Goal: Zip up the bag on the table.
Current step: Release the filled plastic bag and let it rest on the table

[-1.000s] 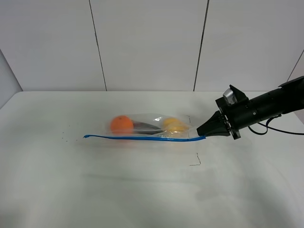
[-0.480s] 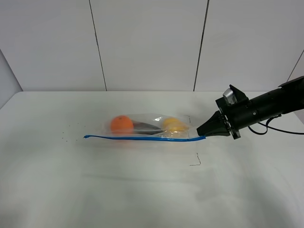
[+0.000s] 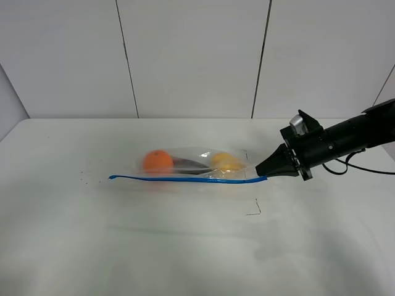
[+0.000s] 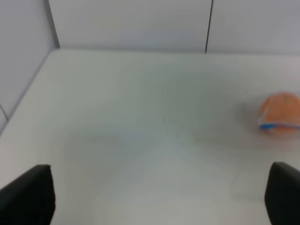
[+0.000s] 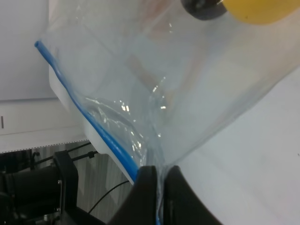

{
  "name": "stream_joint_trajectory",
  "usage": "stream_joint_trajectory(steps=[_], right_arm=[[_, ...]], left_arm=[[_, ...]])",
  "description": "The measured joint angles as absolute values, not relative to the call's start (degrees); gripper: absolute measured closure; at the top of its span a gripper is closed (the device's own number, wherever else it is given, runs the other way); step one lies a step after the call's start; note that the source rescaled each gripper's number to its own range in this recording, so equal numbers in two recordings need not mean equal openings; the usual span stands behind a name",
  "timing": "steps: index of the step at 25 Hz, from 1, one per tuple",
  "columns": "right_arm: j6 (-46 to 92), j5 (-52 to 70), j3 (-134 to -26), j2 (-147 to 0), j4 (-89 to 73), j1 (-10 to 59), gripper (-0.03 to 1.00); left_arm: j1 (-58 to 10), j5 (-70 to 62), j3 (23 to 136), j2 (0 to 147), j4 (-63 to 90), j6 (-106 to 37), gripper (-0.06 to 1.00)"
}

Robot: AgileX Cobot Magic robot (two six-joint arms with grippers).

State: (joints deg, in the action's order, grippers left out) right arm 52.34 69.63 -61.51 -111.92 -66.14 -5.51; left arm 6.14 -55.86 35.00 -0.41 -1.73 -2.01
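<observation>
The clear plastic bag (image 3: 191,165) lies on the white table (image 3: 185,246), with an orange (image 3: 158,161), a dark eggplant (image 3: 188,164) and a yellow pear (image 3: 226,163) inside. Its blue zipper strip (image 3: 185,179) runs along the near edge. My right gripper (image 3: 268,172) is shut on the right end of that strip; the right wrist view shows the fingers (image 5: 145,187) pinching the bag (image 5: 154,84) corner. My left gripper (image 4: 157,197) is open and empty, far from the bag, with only the orange (image 4: 280,113) and the left end of the blue strip in its view.
A few dark specks (image 3: 83,179) lie left of the bag. A thin black corner mark (image 3: 255,209) is on the table in front of the bag's right end. A black cable (image 3: 364,169) trails behind the right arm.
</observation>
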Motion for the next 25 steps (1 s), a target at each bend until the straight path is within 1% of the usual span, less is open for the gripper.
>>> stream_joint_trajectory(steps=[9,16,25], right_arm=[[52.42,69.63,-61.51,-111.92,-66.14,-5.51,0.97],[52.56,69.63,-61.51,-111.92,-66.14,-5.51,0.97],[52.73,69.63,-61.51,-111.92,-66.14,-5.51,0.97]], left_arm=[[6.14,-60.16,31.63,-0.40,-0.65,-2.01,-0.06],[6.14,-60.24,28.71,-0.40,-0.65,-2.01,-0.06],[6.14,-60.31,28.53,-0.40,-0.70,-1.27,-0.06]])
